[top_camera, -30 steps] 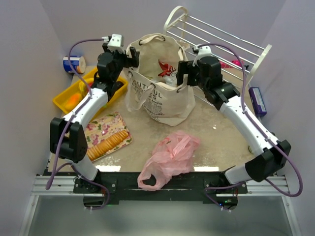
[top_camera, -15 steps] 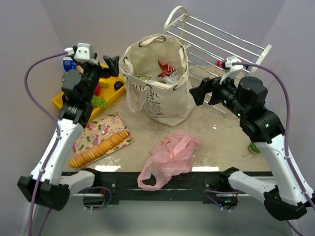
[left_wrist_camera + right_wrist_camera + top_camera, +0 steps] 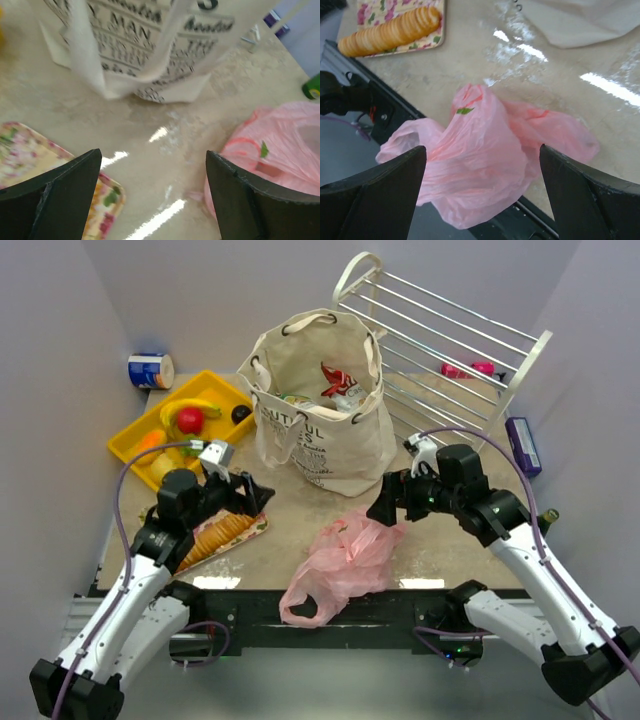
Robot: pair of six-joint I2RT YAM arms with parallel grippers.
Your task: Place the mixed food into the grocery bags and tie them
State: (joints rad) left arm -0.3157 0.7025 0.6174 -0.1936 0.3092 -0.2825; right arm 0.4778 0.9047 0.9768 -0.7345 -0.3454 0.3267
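Note:
The cream canvas tote (image 3: 320,430) stands upright at mid-table with a red packet (image 3: 338,378) showing in its open mouth. The pink plastic bag (image 3: 345,558) lies crumpled at the near edge. A red apple (image 3: 190,420) and a banana (image 3: 196,404) lie in the yellow tray. My left gripper (image 3: 260,496) hangs open above the floral tray's right end, pointing at the tote's base (image 3: 150,45), nothing between its fingers (image 3: 65,190). My right gripper (image 3: 385,503) hangs open well above the pink bag (image 3: 485,160), which lies far below its fingers.
The yellow tray (image 3: 222,390) sits at back left with a blue-and-white can (image 3: 150,370) behind it. A cracker sleeve (image 3: 218,532) lies on a floral tray (image 3: 205,502). A white wire rack (image 3: 440,340) leans at back right, with a dark box (image 3: 523,445) beside it.
Both arms have pulled back from the tote's mouth and come down toward the near edge. The left is now over the floral tray, the right over the pink bag.

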